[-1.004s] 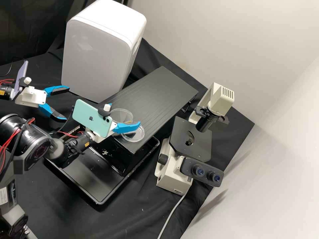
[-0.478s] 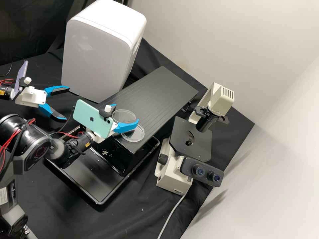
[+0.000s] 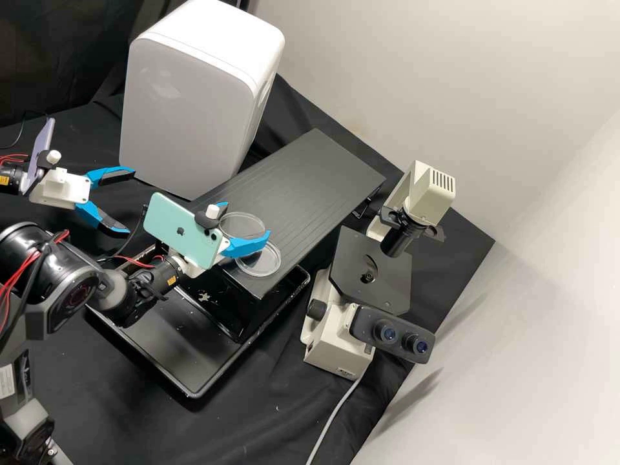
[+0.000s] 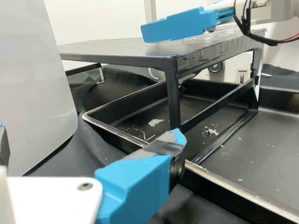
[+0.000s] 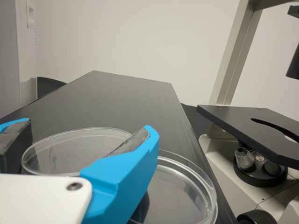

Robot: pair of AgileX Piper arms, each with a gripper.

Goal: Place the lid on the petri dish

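Platform's far half open, petri dish at near corner, white box beside left edge, microscope beside right edge.

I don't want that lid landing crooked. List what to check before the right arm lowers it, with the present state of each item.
1. Grip of the right gripper on the lid: ok, the lid is held by its rim from both sides.
2. Tilt of the lid: ok, it looks about flat in the right wrist view.
3. Centring over the petri dish: not ok, the dish sticks out to one side of the lid.
4. Seat of the petri dish on the platform: ok, it lies flat and uncovered, near a corner.
5. Clearance from the left gripper: ok, it is open and well apart from the dish.
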